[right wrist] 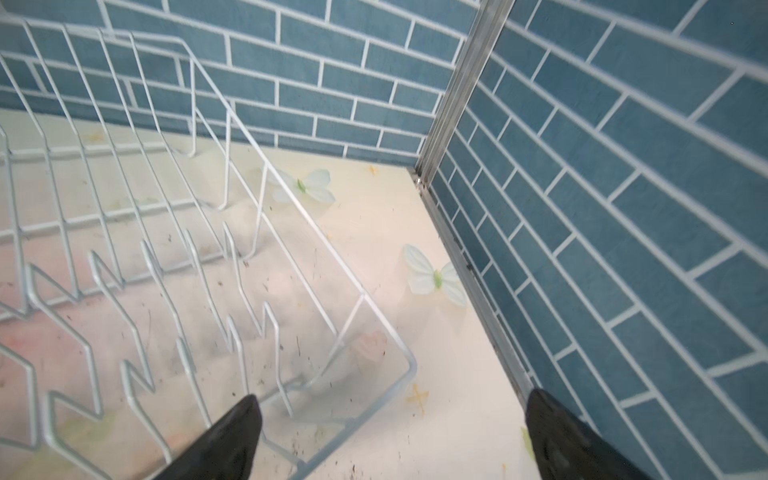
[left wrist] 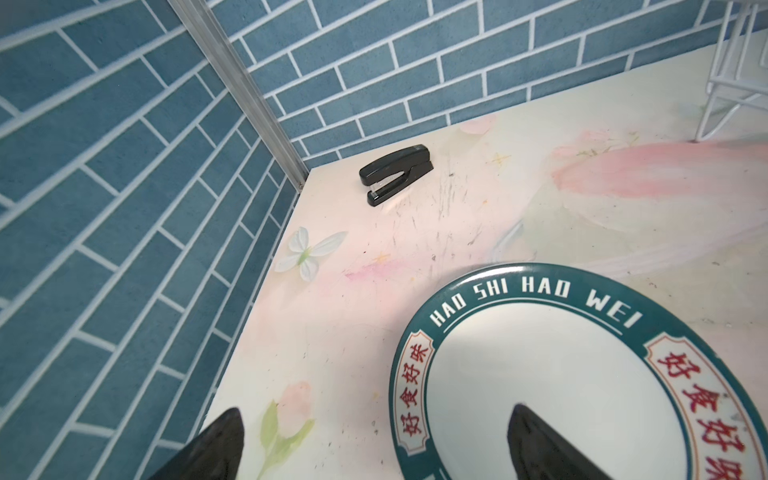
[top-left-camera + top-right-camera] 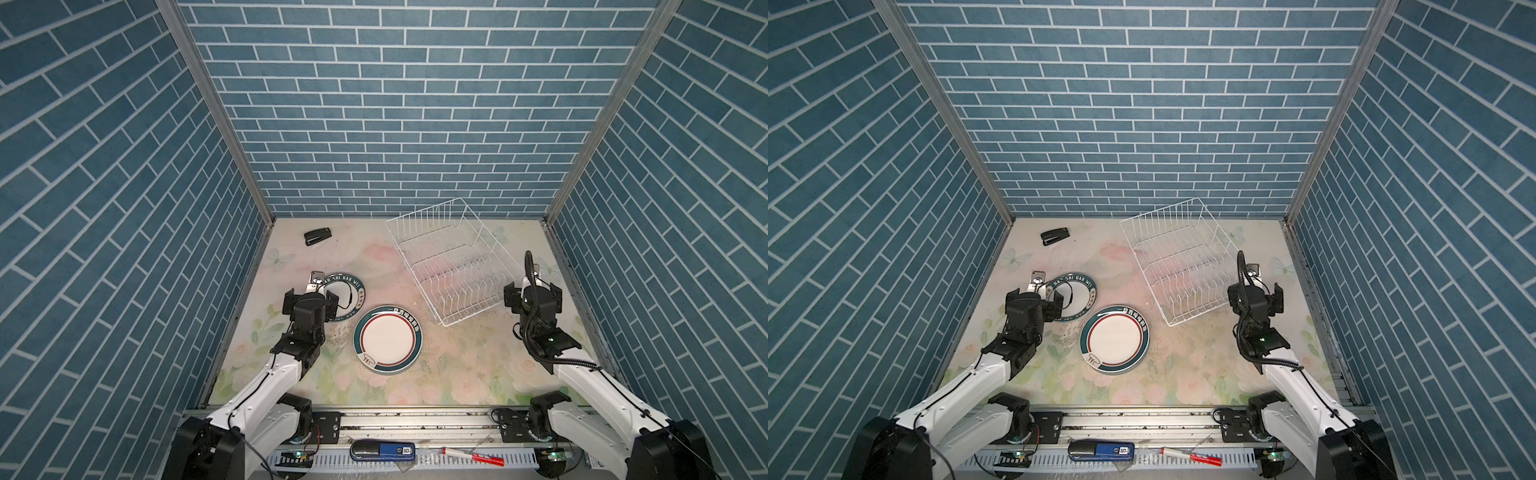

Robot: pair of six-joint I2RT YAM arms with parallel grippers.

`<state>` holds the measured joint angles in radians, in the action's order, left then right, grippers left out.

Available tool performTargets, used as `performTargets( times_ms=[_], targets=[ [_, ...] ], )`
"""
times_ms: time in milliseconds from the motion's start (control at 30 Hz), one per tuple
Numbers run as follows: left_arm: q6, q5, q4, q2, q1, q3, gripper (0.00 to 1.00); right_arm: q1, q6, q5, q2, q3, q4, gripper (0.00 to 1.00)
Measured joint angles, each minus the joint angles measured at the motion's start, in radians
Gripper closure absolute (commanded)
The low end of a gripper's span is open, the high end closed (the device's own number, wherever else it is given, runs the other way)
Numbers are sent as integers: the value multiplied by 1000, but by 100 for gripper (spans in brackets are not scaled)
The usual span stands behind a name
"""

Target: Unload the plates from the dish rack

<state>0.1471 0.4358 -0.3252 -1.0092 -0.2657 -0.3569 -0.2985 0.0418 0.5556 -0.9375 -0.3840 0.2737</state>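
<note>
**Clerk:** Largest entry?

**Checker:** The table [image 3: 457, 374], with its floral top, is being listed first. Everything else is being carried by it.

**Clerk:** Next?

**Checker:** The dish rack [image 3: 451, 270] is being recorded toward the far right corner, with its long axis slanting from the right edge toward the far edge. No plate is being shown between its dividers.

**Clerk:** The plates?

**Checker:** Two are being counted, both flat on the table and clear of the rack. The banded plate [image 3: 388, 338] is being placed mid-table, toward the near edge. Whether another is lying under it cannot be told. The lettered plate [image 3: 347, 297] is being placed near it, toward the left edge.

**Clerk:** Pincers?

**Checker:** The left gripper [image 2: 377, 411] is being held spread wide and empty, one finger over the lettered plate and one over bare table. The right gripper [image 1: 394, 397] is being held equally agape and empty, over the rack's corner nearest the right edge.

**Clerk:** Bearing on the next move?

**Checker:** It is being judged that no plate is awaiting removal from the rack. Both are lying leftward of the rack, nearer the left arm.

**Clerk:** Smallest?

**Checker:** A black stapler [image 3: 318, 237] is being logged at the far left corner.
</note>
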Motion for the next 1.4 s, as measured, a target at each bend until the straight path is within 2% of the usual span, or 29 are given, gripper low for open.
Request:
performTargets(
  times_ms=[167, 333, 633, 833, 1000, 1200, 1400],
  targets=[
    [32, -67, -222, -177, 12, 6, 1, 63, -7, -108, -25, 108, 189, 1],
    [37, -110, -388, -296, 23, 51, 1, 100, -12, -164, -79, 128, 306, 1],
    [60, -117, -654, -426, 35, 99, 1, 164, -53, -225, -264, 169, 652, 1],
    [55, -114, -748, -472, 55, 113, 1, 200, -59, -304, -394, 169, 833, 1],
    [47, -175, -860, -537, 97, 138, 1, 225, -72, -357, -547, 169, 1030, 1],
    [40, -195, -866, -545, 102, 146, 1, 241, -72, -392, -588, 158, 1050, 1],
    [38, -196, -873, -545, 102, 146, 1, 273, -90, -390, -587, 52, 899, 1]
  ],
)
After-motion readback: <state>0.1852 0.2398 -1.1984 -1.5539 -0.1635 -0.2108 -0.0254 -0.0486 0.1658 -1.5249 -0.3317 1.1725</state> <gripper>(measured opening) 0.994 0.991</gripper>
